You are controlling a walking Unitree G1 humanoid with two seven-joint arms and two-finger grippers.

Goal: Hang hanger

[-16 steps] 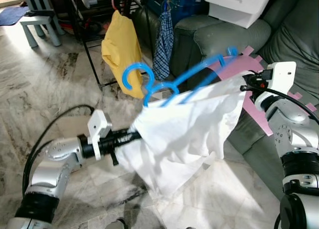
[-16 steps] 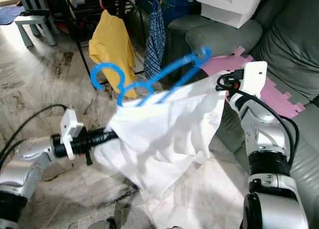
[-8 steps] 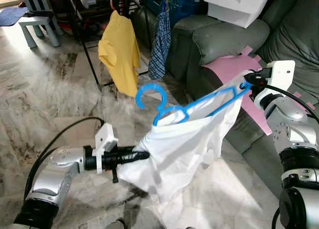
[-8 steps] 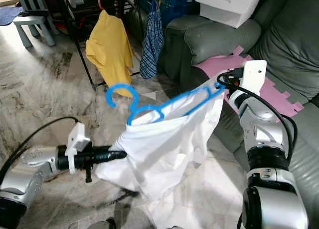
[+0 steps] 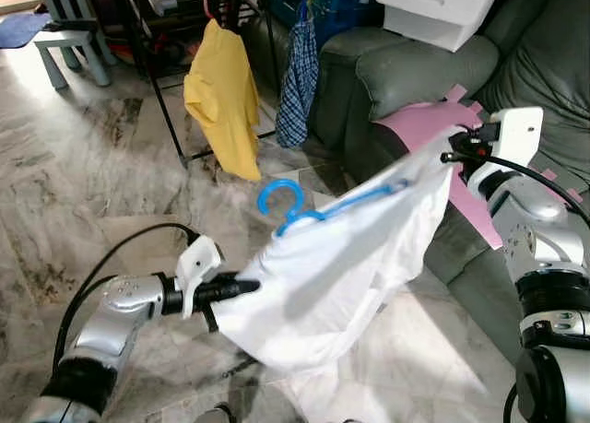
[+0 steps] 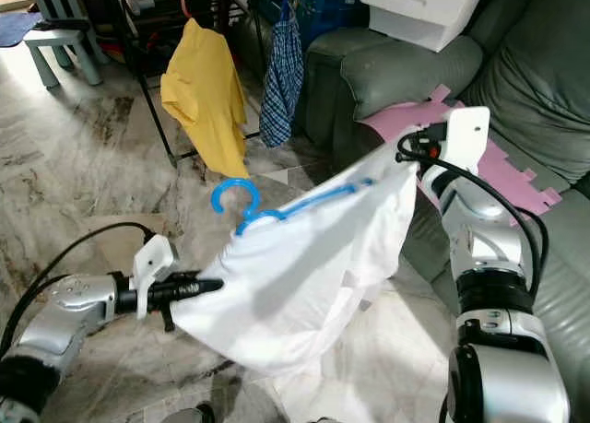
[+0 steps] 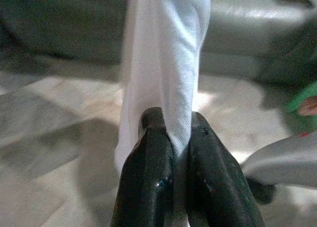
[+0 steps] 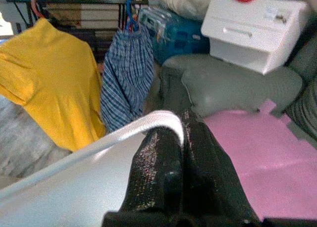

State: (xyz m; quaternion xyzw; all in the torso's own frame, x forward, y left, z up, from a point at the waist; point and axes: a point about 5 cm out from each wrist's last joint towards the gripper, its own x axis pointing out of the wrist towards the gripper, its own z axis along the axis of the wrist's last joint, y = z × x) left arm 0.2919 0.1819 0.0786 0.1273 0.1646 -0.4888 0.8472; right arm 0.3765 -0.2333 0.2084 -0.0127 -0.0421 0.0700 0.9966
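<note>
I am pinching the white shirt (image 5: 341, 276) at both ends, left gripper (image 5: 241, 287) low and near, right gripper (image 5: 449, 154) up by the sofa (image 5: 406, 68). The blue hanger (image 5: 318, 206) is sinking into the cloth, dropping farther from the rack (image 5: 161, 82).

A blue plastic hanger (image 5: 318, 208) was seen tilted, its hook (image 5: 277, 198) lower and toward the robot's left, its far end raised toward the right. It was threaded inside a white garment (image 5: 341, 276), whose cloth was stretched between two pinched corners and sagged below the hanger, held in the air above the marble floor.
</note>
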